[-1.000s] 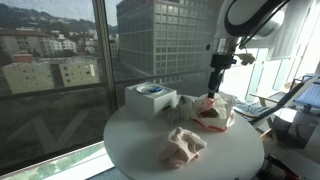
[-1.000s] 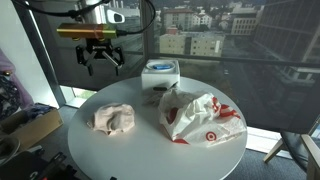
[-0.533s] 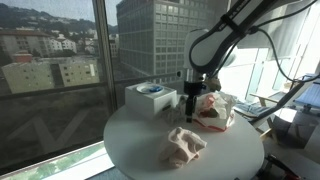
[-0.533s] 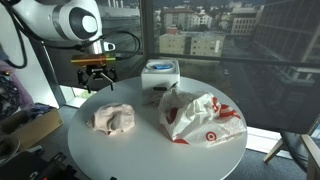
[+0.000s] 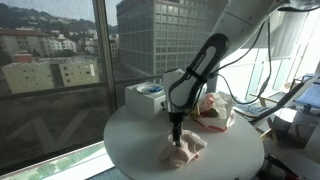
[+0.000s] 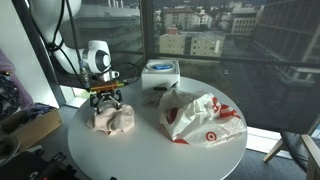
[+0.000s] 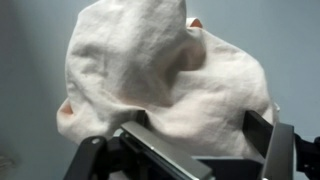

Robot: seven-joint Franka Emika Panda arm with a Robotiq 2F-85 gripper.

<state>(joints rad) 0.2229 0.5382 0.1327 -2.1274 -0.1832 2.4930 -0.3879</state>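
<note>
Cloth, crumpled, on round white table by window.
Lower left of frame; my pincer spread wide just above it.

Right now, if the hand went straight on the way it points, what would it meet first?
The cloth. The open hand points down right over it, and the wrist view shows cloth straight ahead; how near is unclear.
</note>
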